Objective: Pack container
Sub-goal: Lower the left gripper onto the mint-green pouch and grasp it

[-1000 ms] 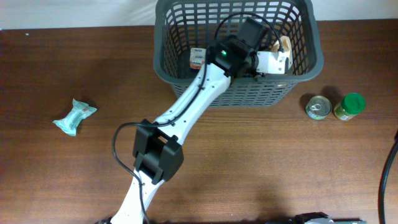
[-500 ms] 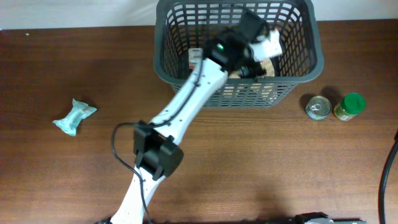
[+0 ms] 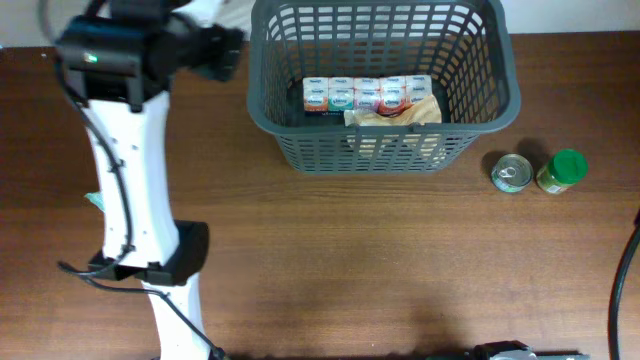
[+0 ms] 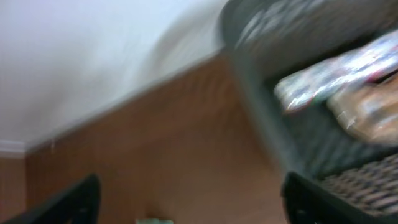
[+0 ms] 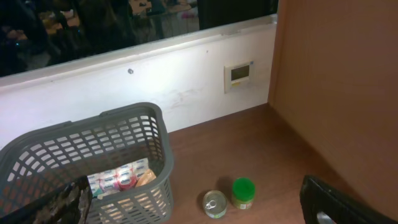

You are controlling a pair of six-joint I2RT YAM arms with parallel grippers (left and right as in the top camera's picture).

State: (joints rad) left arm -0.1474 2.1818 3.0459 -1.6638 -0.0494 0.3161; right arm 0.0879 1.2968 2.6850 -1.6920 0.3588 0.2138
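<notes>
The container, a dark grey slotted basket [image 3: 265, 105], stands at the back of the table. Inside it lie a row of small cartons [image 3: 365, 93] and a tan packet [image 3: 405, 112]. My left gripper [image 3: 230, 50] hovers outside the basket's left wall, over the table's far left. In the blurred left wrist view its gripper [image 4: 202, 208] is open and empty, with the basket [image 4: 261, 118] to the right. My right gripper [image 5: 196, 211] is open and empty, high above the table, looking down on the basket [image 5: 158, 158].
A tin can [image 3: 512, 172] and a green-lidded jar [image 3: 561, 170] stand on the wood right of the basket, also seen as the can [image 5: 214, 204] and jar [image 5: 243, 191]. A teal packet [image 3: 93, 200] peeks out from behind the left arm. A white wall runs behind the table.
My left gripper opened inside the basket, left the tan packet there, then swung out and far to the left. The right arm has not moved.
</notes>
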